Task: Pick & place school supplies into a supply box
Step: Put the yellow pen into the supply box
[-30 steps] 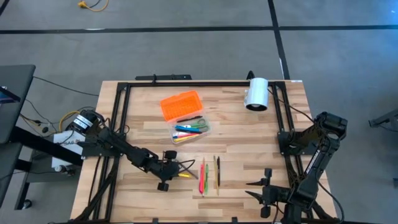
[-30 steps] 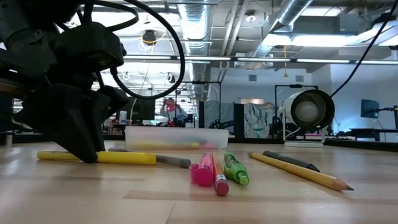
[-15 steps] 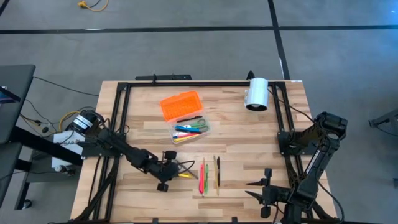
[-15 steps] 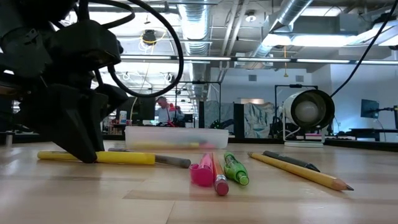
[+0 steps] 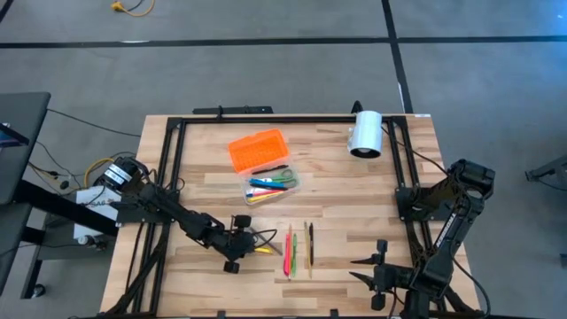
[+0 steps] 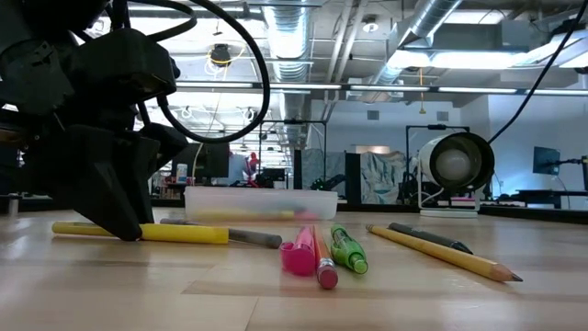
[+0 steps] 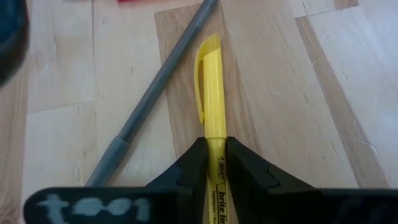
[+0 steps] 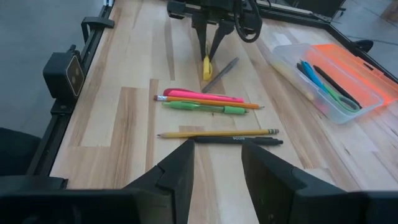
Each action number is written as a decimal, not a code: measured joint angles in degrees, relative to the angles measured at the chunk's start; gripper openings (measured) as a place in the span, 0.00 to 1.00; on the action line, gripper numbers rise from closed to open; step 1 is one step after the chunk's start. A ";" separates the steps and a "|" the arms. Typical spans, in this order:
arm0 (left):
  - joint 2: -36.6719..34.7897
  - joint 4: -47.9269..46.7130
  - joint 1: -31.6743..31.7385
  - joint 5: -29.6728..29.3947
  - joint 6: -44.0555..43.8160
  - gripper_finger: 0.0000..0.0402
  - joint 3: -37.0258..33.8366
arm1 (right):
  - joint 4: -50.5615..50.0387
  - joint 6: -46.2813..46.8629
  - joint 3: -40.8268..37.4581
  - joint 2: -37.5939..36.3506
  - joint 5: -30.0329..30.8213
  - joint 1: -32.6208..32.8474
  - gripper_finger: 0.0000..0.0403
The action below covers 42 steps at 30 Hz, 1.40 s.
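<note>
High view: we look straight down from well above the desk (image 5: 372, 190), taking in its whole wooden top, both arms and a strip of floor around it.

Low view: we sit at desk-top height, facing level across the wood into the room behind. The pink highlighter (image 6: 298, 255) lies very near the lens.

Left wrist view: we look steeply down, very close, along the yellow highlighter (image 7: 211, 106) lying on the boards.

Right wrist view: we face across the desk from farther back, slightly downward.

Shared: all four views hold the yellow highlighter; the high, low and right wrist views share the clear supply box (image 8: 323, 93).
</note>
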 joint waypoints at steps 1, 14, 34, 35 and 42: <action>0.00 0.00 0.00 0.00 0.00 0.12 0.00 | 0.00 0.00 0.00 0.00 -0.01 -0.02 0.31; 0.00 0.55 -0.02 -0.42 0.04 0.10 -0.11 | 0.00 -0.46 0.00 0.00 0.10 -0.06 0.31; 0.11 1.07 -0.11 -2.43 1.62 0.10 -0.17 | 0.33 -0.50 0.00 0.00 0.69 -1.25 0.31; 0.11 1.09 -0.11 -2.47 1.85 0.10 -0.17 | 0.33 -0.50 0.00 0.00 0.72 -1.25 0.31; 0.15 1.18 -0.30 -3.60 2.47 0.10 -0.20 | 0.31 -0.52 0.00 0.00 0.76 -1.25 0.31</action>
